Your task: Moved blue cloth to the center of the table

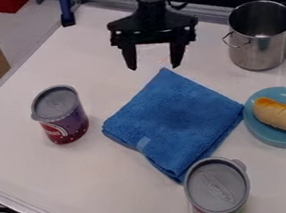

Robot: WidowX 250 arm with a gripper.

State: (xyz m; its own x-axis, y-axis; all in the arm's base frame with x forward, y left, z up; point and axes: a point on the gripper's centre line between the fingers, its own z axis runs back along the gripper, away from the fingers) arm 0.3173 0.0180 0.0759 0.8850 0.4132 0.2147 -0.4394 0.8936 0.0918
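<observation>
Okay, status: looks mostly done to me. Your gripper (154, 67) has its fingers (130, 59) spread wide, nothing pinched between them, so call it released. Nearest thing to the tips is the cloth's top corner (166, 73), just beyond them on the view's lower side, roughly in line with the gap. Can't tell how high the tips sit over the table (16, 142), but you don't have hold of that corner.

Rest of the cloth (178, 116) fans out from there, down the view from your fingers. Lies flat, folded in layers, turned like a diamond, small pale tag (143, 143) at its lower left edge. I'd read that as about mid-table, so the placing part is probably met. Can't judge true centre, since the table runs out of view.

Farther off: left can (61, 115), down and left of your fingers, well apart from the cloth. Pot (261, 37) is out to their right. Plate (261, 134) with the bread (285, 117) is down and right, its rim right by the cloth's side corner; can't tell if they touch. Farthest is the front can (217, 188), by the cloth's bottom corner.

Left for you: likely just lift and back off. Watch that you don't snag the near corner on the way.
</observation>
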